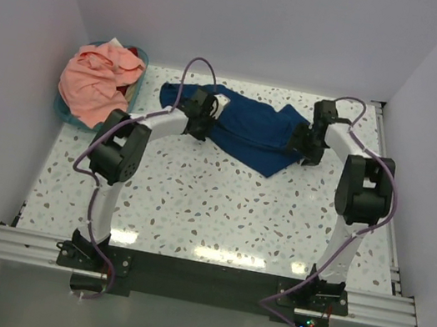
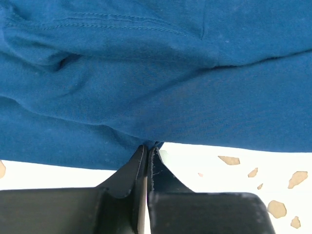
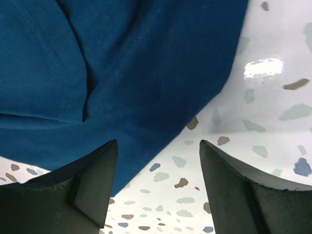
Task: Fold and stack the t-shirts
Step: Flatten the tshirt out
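Note:
The navy blue t-shirt [image 1: 250, 127] lies rumpled on the speckled table at the back centre. My left gripper [image 1: 207, 119] is at its left part; in the left wrist view the jaws [image 2: 148, 146] are pressed together on the near edge of the navy cloth [image 2: 146, 73]. My right gripper [image 1: 298, 144] is at the shirt's right end. In the right wrist view it [image 3: 158, 144] is open and empty, low over the table, with the shirt's edge [image 3: 122, 63] by its left finger. The salmon-pink t-shirt [image 1: 97, 83] is heaped in the basket.
The round teal basket [image 1: 62, 112] stands at the back left by the left wall. White walls close in the table [image 1: 219, 206] on the left, back and right. The arm bases sit on a rail at the near edge.

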Robot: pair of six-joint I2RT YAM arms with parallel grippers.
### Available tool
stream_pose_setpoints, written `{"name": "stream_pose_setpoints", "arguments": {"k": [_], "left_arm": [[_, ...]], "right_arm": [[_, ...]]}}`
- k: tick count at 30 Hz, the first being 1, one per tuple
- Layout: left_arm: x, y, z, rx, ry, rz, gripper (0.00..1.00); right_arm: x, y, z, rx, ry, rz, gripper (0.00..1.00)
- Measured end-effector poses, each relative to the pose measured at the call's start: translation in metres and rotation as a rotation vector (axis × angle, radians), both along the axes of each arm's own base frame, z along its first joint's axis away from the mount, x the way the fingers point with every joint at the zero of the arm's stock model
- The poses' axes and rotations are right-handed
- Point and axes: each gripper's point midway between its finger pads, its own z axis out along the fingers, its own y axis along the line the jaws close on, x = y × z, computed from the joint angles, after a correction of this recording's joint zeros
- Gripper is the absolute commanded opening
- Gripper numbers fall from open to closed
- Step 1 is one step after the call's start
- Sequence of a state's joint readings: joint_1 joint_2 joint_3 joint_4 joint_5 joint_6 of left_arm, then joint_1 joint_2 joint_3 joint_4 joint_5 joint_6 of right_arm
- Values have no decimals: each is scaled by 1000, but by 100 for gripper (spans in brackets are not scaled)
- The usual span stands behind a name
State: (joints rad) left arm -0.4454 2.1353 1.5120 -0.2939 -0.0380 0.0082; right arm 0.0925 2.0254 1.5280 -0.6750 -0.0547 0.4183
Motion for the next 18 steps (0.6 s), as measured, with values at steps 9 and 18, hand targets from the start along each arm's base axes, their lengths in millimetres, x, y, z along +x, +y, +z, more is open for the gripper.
{"name": "stream_pose_setpoints", "arguments": {"k": [9, 18], "left_arm": [[-1, 22, 2, 1, 3, 112, 0], [33, 134, 62, -36, -130, 465, 0]], "right_arm": [[11, 15, -19, 42, 24, 37, 28], [20, 14, -13, 34, 20, 33, 0]]}}
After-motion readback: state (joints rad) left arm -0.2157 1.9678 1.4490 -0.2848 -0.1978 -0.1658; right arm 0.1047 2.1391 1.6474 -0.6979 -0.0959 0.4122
